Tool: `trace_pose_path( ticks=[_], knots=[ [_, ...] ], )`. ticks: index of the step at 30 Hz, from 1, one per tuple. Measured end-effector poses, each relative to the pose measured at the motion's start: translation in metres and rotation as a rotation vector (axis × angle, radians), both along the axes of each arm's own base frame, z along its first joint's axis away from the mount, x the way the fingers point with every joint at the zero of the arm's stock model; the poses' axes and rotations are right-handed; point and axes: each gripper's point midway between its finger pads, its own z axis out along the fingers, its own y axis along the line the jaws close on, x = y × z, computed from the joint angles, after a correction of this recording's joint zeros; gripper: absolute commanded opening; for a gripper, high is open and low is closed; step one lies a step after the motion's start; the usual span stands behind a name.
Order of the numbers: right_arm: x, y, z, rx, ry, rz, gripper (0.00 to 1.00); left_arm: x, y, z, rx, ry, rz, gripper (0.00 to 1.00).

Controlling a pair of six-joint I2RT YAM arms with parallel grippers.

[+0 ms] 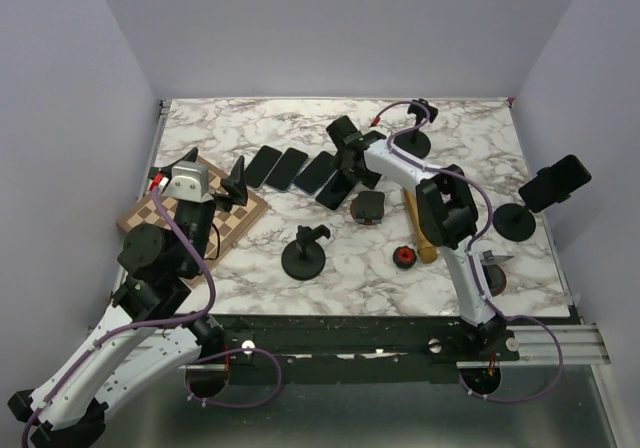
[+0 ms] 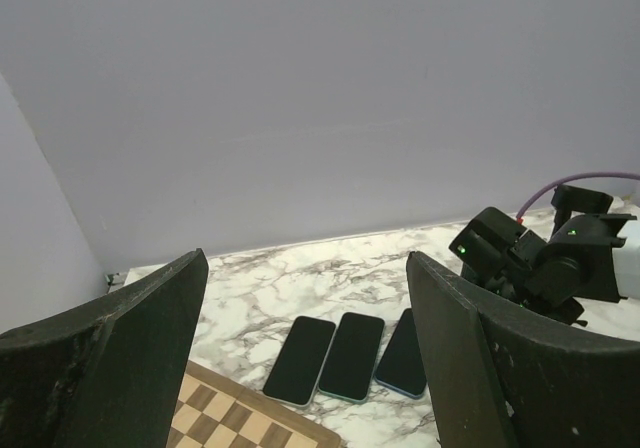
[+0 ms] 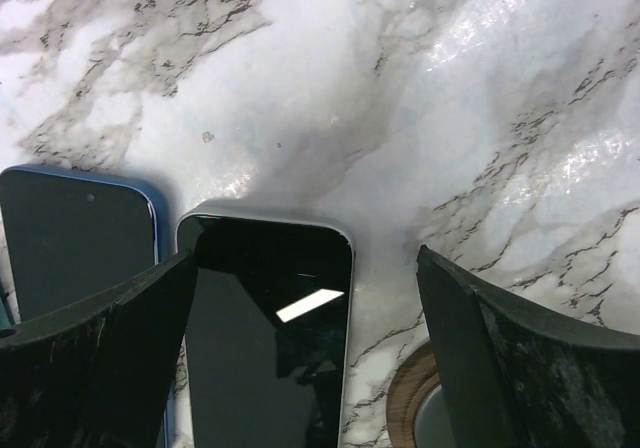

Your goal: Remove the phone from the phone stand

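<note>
A black phone (image 1: pixel 557 182) sits in a black phone stand (image 1: pixel 517 222) at the table's right edge. Neither gripper is near it. Several other phones lie flat in a row at the back middle (image 1: pixel 290 168). My right gripper (image 1: pixel 345 175) is open and hangs over the rightmost flat phone (image 3: pixel 270 348), which has a silver edge, with a blue-edged phone (image 3: pixel 75 238) beside it. My left gripper (image 1: pixel 237 182) is open and empty over the chessboard (image 1: pixel 185 218); its view (image 2: pixel 305 265) shows three flat phones (image 2: pixel 352 356).
An empty black stand (image 1: pixel 303 253) is in the middle front and another (image 1: pixel 415 143) is at the back. A small black box (image 1: pixel 367 206), a wooden stick (image 1: pixel 423 233) and a red piece (image 1: pixel 404 257) lie right of centre.
</note>
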Motion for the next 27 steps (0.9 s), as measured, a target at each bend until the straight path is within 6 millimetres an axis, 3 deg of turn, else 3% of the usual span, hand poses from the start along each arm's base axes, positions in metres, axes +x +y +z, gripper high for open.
trace_pose_path(
  ticks=[12,19,27],
  knots=[
    [-0.002,0.002,0.001,-0.008,0.009,0.067,0.99,0.0,0.0,0.0,-0.005,0.002,-0.003,0.88],
    [-0.012,0.007,0.004,0.088,0.014,0.099,0.99,0.0,-0.001,0.0,-0.008,0.003,-0.005,0.88],
    [-0.01,0.038,0.011,0.259,-0.001,0.142,0.99,0.002,-0.004,-0.003,-0.003,0.014,-0.013,0.88]
  ],
)
